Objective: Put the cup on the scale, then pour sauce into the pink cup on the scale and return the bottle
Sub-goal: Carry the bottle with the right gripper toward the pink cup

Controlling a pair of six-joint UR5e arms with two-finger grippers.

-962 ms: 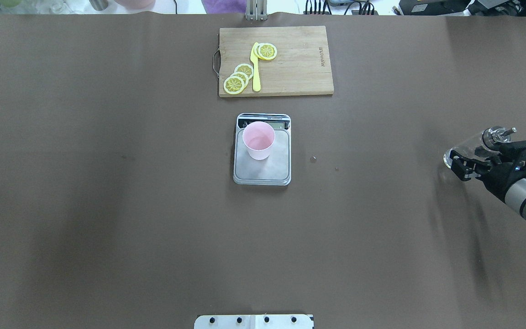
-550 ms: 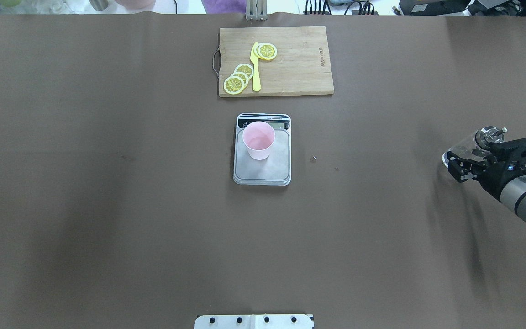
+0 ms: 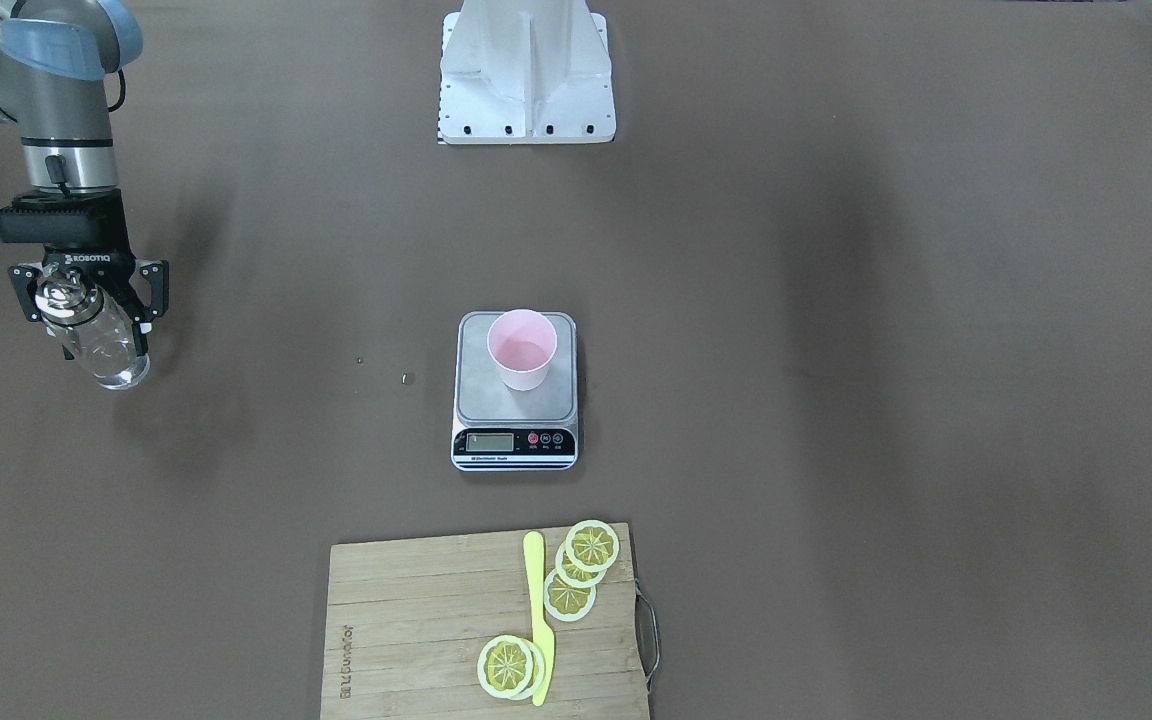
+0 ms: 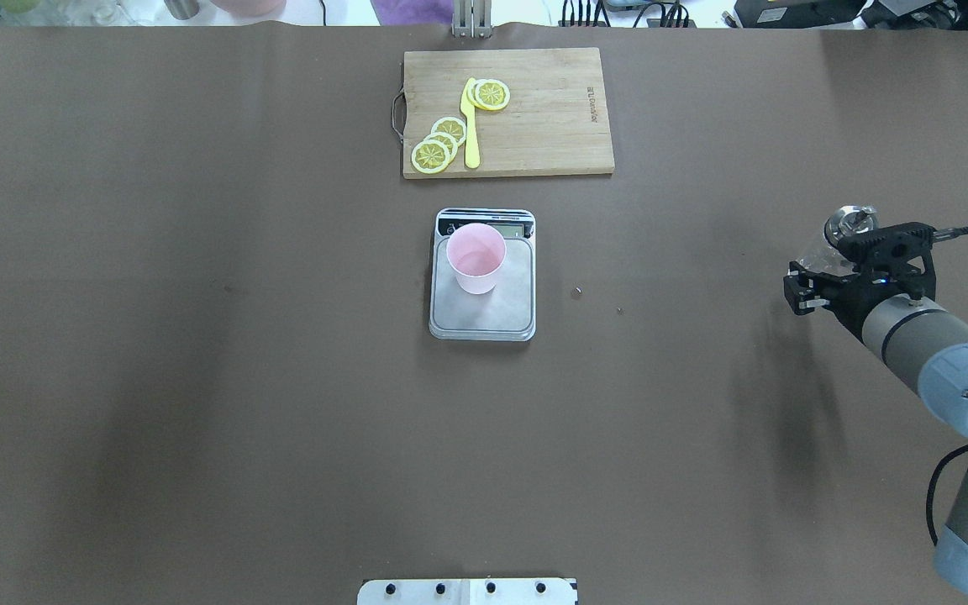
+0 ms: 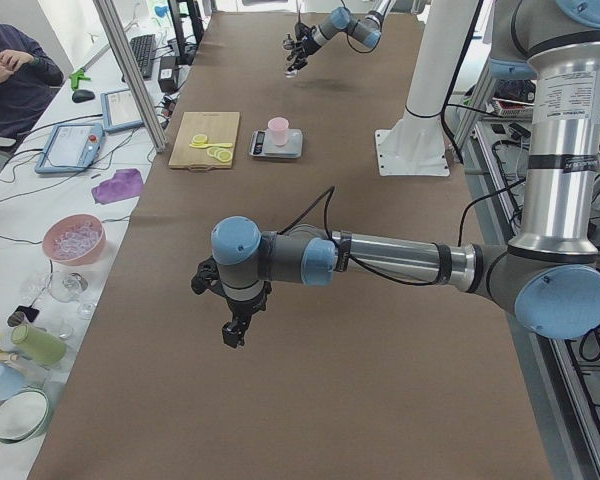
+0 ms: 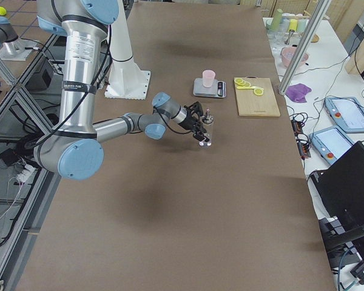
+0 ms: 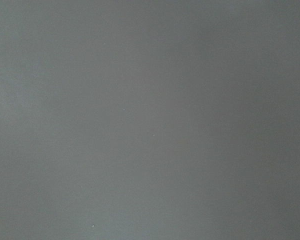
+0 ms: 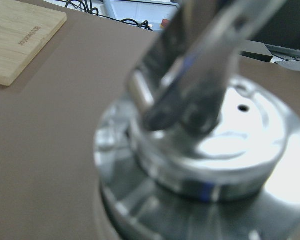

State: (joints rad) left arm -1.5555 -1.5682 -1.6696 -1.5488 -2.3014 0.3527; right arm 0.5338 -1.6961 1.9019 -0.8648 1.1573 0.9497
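Right claw (image 4: 820, 270): pinching the bottle (image 3: 108, 352) on its upper body, just under the metal cap. Position is the right edge of the overhead frame, mid-height. Bottle's long axis is close to upright, cap up, base low over the tabletop (image 4: 198, 378); contact not resolvable.

Cup (image 4: 476, 256): upright, about mid-platform on the scale (image 4: 501, 315), centre of the overhead frame. Contents cannot be told; no sauce can be made out in the bottle either.

Key relation: the cup lies well apart from the right claw, straight toward frame left in the overhead view. The right arm is nearer.

Left claw (image 5: 233, 335): seen in the side view only, far from the scale; spread or pressed together, cannot tell.

Judgement: if the pour is outstanding, a long traverse, then tilt the spout over the rim. If it is done, set the bottle down here.
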